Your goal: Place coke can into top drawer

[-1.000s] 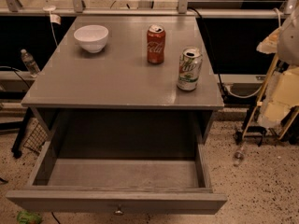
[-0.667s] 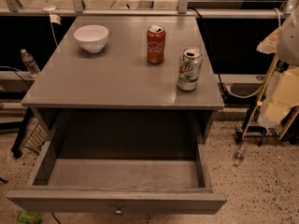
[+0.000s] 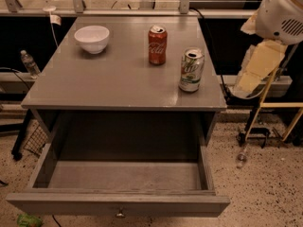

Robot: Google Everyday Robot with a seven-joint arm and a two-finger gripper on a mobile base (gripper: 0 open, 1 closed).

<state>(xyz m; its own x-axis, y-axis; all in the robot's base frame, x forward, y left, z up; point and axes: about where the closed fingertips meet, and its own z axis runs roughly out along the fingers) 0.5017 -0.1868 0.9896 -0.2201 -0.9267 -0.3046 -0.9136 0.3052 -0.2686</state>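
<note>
The coke can (image 3: 157, 44) is red with white script and a silver top. It stands upright at the back middle of the grey cabinet top (image 3: 109, 79). The top drawer (image 3: 124, 176) is pulled fully out below the cabinet top and its inside is bare. Its flat front panel carries a small round knob (image 3: 120, 214) at the bottom edge of the view. My gripper shows. A white arm housing (image 3: 281, 12) and the cream-coloured gripper (image 3: 258, 64) below it appear at the right edge, beside the cabinet and apart from the can.
A white-and-green soda can (image 3: 191, 70) stands upright near the right front of the cabinet top, in front and to the right of the coke can. A white bowl (image 3: 92, 38) sits at the back left. A metal stand (image 3: 267, 122) and cables are on the speckled floor to the right.
The white arm housing at the right edge has shifted slightly upward. The cans, the bowl and the drawer have not moved.
</note>
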